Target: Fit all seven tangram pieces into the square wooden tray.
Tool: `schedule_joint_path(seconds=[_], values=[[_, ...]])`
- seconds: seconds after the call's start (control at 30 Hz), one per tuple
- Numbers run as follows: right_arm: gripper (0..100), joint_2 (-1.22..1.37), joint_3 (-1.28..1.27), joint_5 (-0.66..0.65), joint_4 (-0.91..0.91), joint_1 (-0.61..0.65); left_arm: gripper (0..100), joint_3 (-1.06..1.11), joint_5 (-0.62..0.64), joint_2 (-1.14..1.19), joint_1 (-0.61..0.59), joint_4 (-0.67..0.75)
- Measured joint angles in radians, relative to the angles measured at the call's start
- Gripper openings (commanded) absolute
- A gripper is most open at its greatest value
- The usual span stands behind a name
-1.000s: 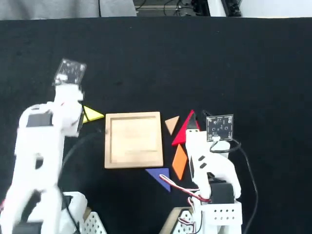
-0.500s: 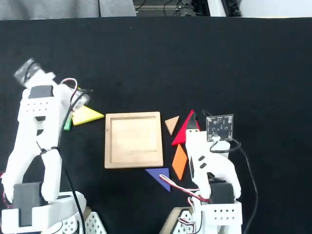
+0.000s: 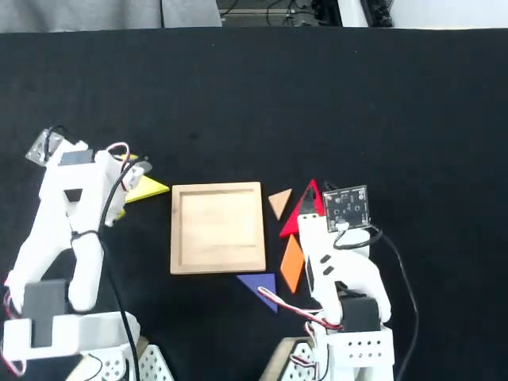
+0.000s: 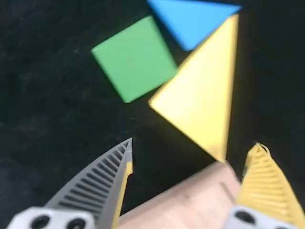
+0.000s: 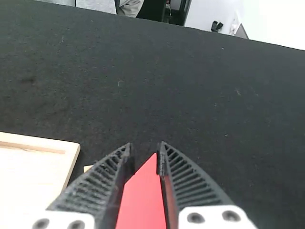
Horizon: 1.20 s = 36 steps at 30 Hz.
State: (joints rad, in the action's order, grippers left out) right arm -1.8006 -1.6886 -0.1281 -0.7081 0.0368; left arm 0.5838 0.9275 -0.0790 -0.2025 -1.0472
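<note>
On a black table (image 3: 317, 95), the square wooden tray (image 3: 218, 228) lies flat between two white arms, nothing inside it. Seen from above, the left arm (image 3: 67, 214) stands just left of the tray, over a yellow triangle (image 3: 149, 189) that pokes out beside the tray's far left corner. To the tray's right lie a small tan triangle (image 3: 279, 202), a red triangle (image 3: 300, 213) and an orange parallelogram (image 3: 293, 262), while a dark blue triangle (image 3: 259, 284) sits off the near right corner; the right arm (image 3: 345, 270) stands just right of these pieces, its head over the red one. From the left wrist, the left gripper (image 4: 193, 143) is spread wide and holds nothing, poised over the gap where the yellow triangle's point meets a corner of the tray; a green square (image 4: 134, 58) and a light blue triangle (image 4: 190, 19) lie just beyond, close against the yellow piece. From the right wrist, the right gripper (image 5: 144, 145) is drawn narrow, its jaws empty above the red triangle, with the tray's edge off to the left.
</note>
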Motion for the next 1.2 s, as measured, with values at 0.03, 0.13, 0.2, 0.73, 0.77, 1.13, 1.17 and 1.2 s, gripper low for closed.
schedule_joint_path(seconds=[0.03,0.13,0.2,0.73,0.77,1.13,1.17,1.2], values=[[9.9,0.000,0.000,0.000,0.000,-0.002,36,-0.006,0.000,0.031,0.000,-0.003],[9.9,0.000,0.000,0.000,0.000,0.000,36,-0.075,0.000,0.135,0.000,-0.048],[9.9,0.000,0.000,0.000,0.000,0.002,36,-0.140,0.000,0.206,0.000,-0.089],[9.9,0.000,0.000,0.000,0.000,0.002,36,-0.465,-0.003,0.496,-0.080,-0.172],[9.9,0.000,0.000,0.000,0.000,0.002,36,-0.474,-0.009,0.503,-0.080,-0.173],[9.9,0.000,0.000,0.000,0.000,0.002,36,-0.499,-0.043,0.509,-0.034,-0.216],[9.9,0.000,0.000,0.000,0.000,0.002,36,-0.500,-0.043,0.514,-0.034,-0.219],[9.9,0.000,0.000,0.000,0.000,0.002,36,-0.500,-0.043,0.517,-0.034,-0.219]])
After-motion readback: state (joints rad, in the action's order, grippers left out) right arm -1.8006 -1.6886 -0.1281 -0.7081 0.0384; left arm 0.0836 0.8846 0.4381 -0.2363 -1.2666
